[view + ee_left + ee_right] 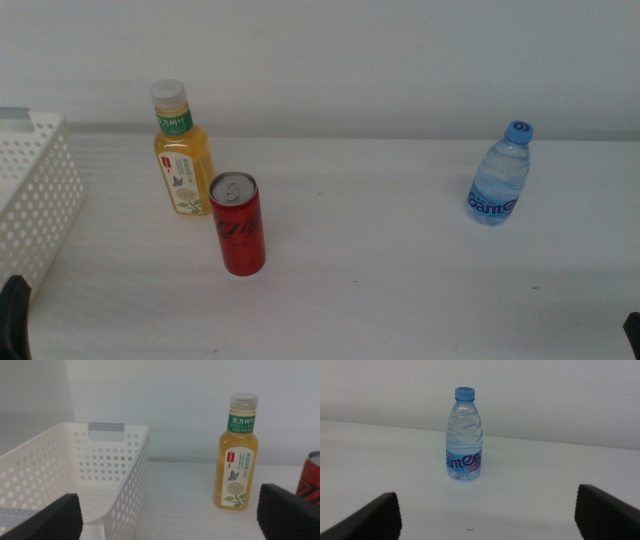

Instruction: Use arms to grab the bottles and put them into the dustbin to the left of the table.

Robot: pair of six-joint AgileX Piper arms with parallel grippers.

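Note:
Three items stand upright on the white table (400, 290). A yellow juice bottle (182, 150) with a white cap is left of centre. A red soda can (238, 225) stands just in front of it, and a clear water bottle (500, 175) with a blue cap stands far right. The white perforated dustbin (35, 190) sits at the left edge. My left gripper (167, 507) is open and empty, facing the dustbin (75, 475), juice bottle (239, 455) and can (311, 477). My right gripper (487, 510) is open and empty, well short of the water bottle (464, 435).
A plain white wall rises behind the table. Both arms show in the middle view only as dark slivers at the bottom corners, the left gripper (14, 312) and the right gripper (632, 335). Bare tabletop lies between the can and the water bottle.

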